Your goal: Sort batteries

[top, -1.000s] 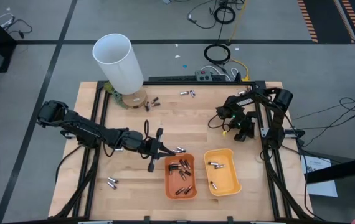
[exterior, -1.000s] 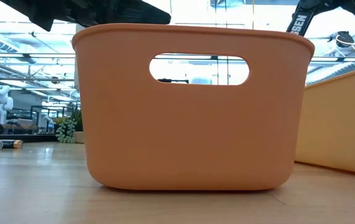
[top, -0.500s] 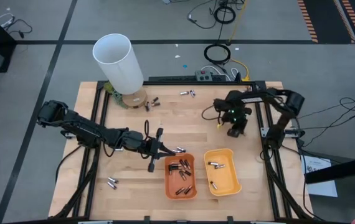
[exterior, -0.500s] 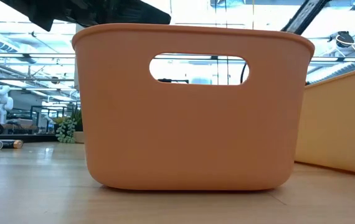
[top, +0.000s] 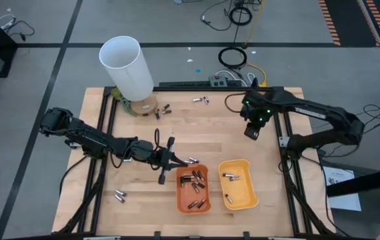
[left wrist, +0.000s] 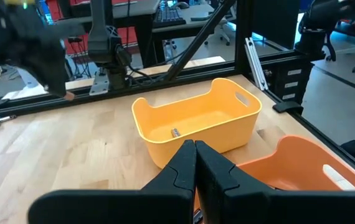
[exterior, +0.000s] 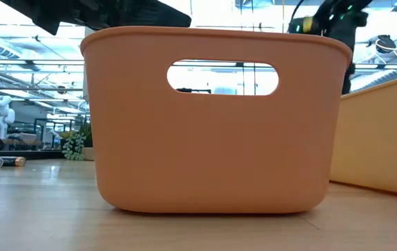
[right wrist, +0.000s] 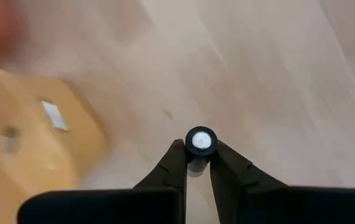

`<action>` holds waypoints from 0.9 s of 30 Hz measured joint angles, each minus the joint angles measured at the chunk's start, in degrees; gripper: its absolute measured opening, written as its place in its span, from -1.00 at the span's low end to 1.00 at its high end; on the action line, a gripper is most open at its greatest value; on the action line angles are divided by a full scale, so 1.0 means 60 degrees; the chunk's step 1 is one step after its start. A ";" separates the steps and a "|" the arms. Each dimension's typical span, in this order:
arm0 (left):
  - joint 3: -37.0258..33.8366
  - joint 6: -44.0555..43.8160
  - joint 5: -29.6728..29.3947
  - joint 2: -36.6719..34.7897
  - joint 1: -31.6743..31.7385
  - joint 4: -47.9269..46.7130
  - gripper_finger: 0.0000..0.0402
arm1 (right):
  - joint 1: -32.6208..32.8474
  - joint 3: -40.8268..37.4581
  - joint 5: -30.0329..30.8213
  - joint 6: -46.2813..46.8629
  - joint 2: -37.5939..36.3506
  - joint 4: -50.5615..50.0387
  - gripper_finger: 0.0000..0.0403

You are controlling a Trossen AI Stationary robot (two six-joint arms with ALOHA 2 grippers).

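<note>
1. Near the surface [top: 137,213]'s front left, two batteries [top: 119,195] lie loose on the wood.
2. At the back left stands a white tube [top: 127,67], with a few more cells [top: 163,110] just beside its base.
3. The left gripper [top: 167,159] hangs high over the middle of the surface, jaws clenched together with nothing seen between them in the left wrist view; two silvery cells [top: 191,161] rest just to its right, by the orange bin's back rim.
4. The orange bin [top: 182,200] holds a heap of dark cells [top: 194,187] with coppery ends.
5. Two more cells [top: 201,100] lie near the back edge.
6. The yellow bin [top: 249,198], touching the orange one's right side, holds three silvery cells [top: 229,177].
7. The right gripper [top: 251,131] hangs over bare wood behind the yellow bin, well apart from it; its jaws are grasping one battery [right wrist: 200,142], seen end-on between the fingertips.
</note>
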 joint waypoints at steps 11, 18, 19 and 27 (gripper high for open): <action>0.0000 0.0000 0.0000 0.0000 0.0000 0.0002 -0.96 | 0.2561 0.0000 -0.1210 0.1239 -0.0934 0.3581 -0.85; 0.0000 0.0006 0.0000 0.0000 0.0007 -0.0027 -0.96 | 0.4702 0.0000 -0.0674 0.1521 0.0084 0.6306 -0.85; 0.0000 0.0004 0.0000 0.0000 0.0007 -0.0029 -0.96 | 0.4954 0.0000 -0.0523 0.1517 0.0326 0.6656 -0.85; 0.0000 -0.0601 0.0000 0.0000 0.0002 -0.0393 -0.96 | 0.6363 0.0000 0.0370 0.1283 0.2518 0.8996 -0.83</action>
